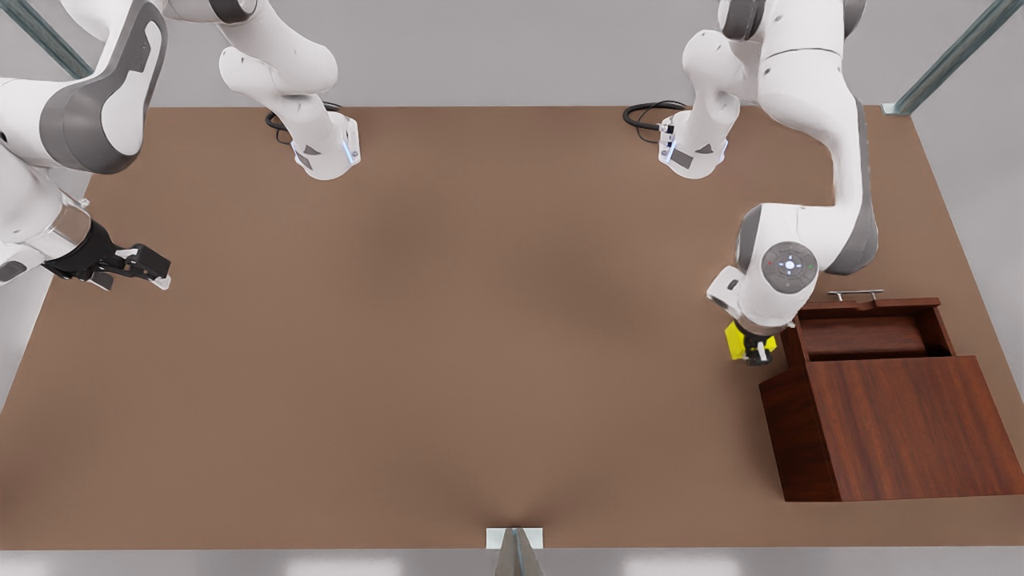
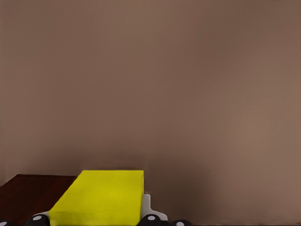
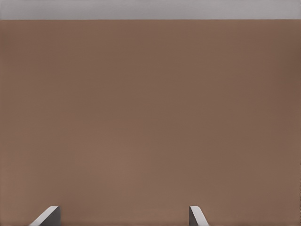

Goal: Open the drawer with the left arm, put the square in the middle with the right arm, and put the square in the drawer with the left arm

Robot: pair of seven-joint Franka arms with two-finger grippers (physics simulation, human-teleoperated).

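Observation:
The square [image 1: 738,338] is a small yellow cube held off the table by my left gripper [image 1: 754,352], which is shut on it at the front view's right. It hangs just beside the cabinet's edge, to the front view's left of the drawer [image 1: 868,336]. The drawer is pulled open with its silver handle [image 1: 854,294] toward the back. The left wrist view has the square [image 2: 101,200] close up, above brown tabletop. My right gripper [image 1: 156,270] waits open at the front view's far left, its fingertips [image 3: 48,217] over bare table.
The flat-topped dark wooden cabinet [image 1: 904,424] stands at the front view's right, and its corner [image 2: 28,193] appears in the left wrist view. Both arm bases [image 1: 324,156] sit at the table's back edge. The brown tabletop [image 1: 480,320] stretches wide between the arms.

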